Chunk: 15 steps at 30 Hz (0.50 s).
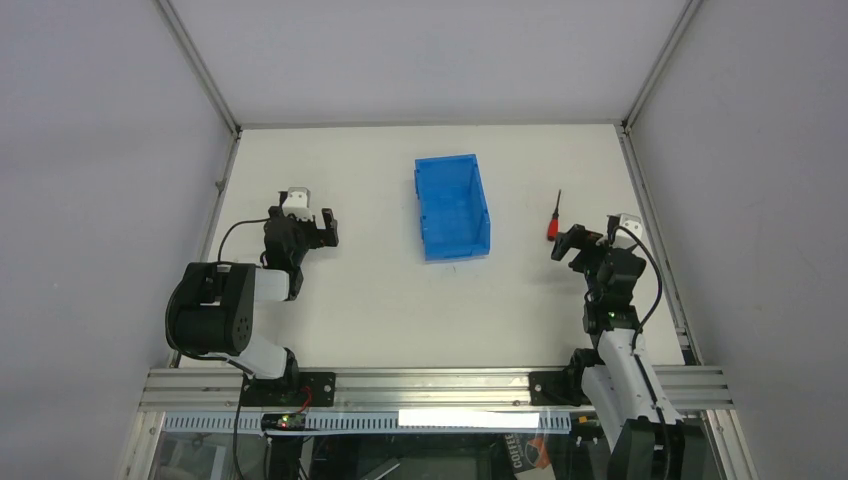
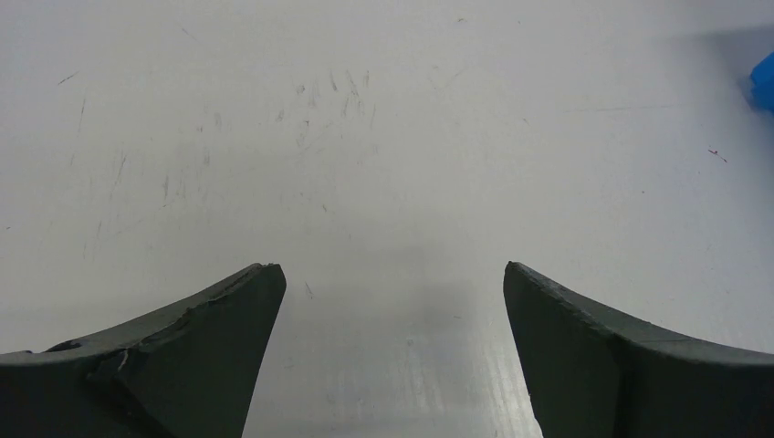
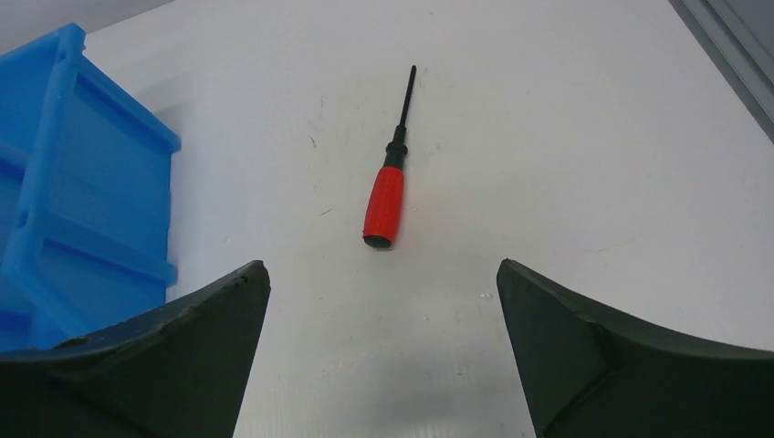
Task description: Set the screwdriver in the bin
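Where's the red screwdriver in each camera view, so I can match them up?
Top external: the screwdriver lies right of centre, to the right of the bin.
Left wrist: not in it.
Right wrist: upper middle, handle nearest the camera.
Shared landmark: the bin, left edge in right wrist; probably the blue sliver at left wrist's right edge.

Top external: mounted high behind the arm bases [image 1: 268, 372], angled down and forward. Takes in the whole white table [image 1: 380, 300], bases at frame bottom.

Left wrist: low, close to the table, looking out past the left hand [image 2: 392, 267]. Rectangular bright blue plastic bin [image 2: 765, 82] clipped at right edge.

Right wrist: same low outlook past the right hand [image 3: 381, 264]. Bin at left, small red-handled screwdriver [image 3: 384, 203] centre.

Bin shared by all three views.
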{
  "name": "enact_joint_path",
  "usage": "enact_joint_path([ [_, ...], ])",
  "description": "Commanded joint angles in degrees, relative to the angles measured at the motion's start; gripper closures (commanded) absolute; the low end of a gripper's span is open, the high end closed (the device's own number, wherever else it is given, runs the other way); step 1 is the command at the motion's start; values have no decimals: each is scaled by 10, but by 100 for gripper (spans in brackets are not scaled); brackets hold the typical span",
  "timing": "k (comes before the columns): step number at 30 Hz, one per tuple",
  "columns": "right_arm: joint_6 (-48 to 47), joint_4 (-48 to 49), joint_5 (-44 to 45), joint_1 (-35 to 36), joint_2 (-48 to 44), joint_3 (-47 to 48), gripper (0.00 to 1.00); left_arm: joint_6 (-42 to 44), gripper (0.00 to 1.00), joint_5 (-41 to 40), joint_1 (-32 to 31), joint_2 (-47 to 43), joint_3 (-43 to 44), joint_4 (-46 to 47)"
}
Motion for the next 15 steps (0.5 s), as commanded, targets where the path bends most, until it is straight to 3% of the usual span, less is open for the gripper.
enact_joint_path([
  [1, 16, -11, 9, -2, -11, 10, 1, -12, 1, 11, 4, -13, -1, 13],
  [6, 29, -52, -1, -2, 8, 56, 1, -12, 1, 11, 4, -13, -1, 13],
  [12, 51, -374, 46, -2, 159, 289, 1, -11, 1, 11, 3, -13, -1, 14],
  [15, 51, -467, 50, -2, 265, 404, 1, -12, 1, 11, 4, -14, -1, 13],
])
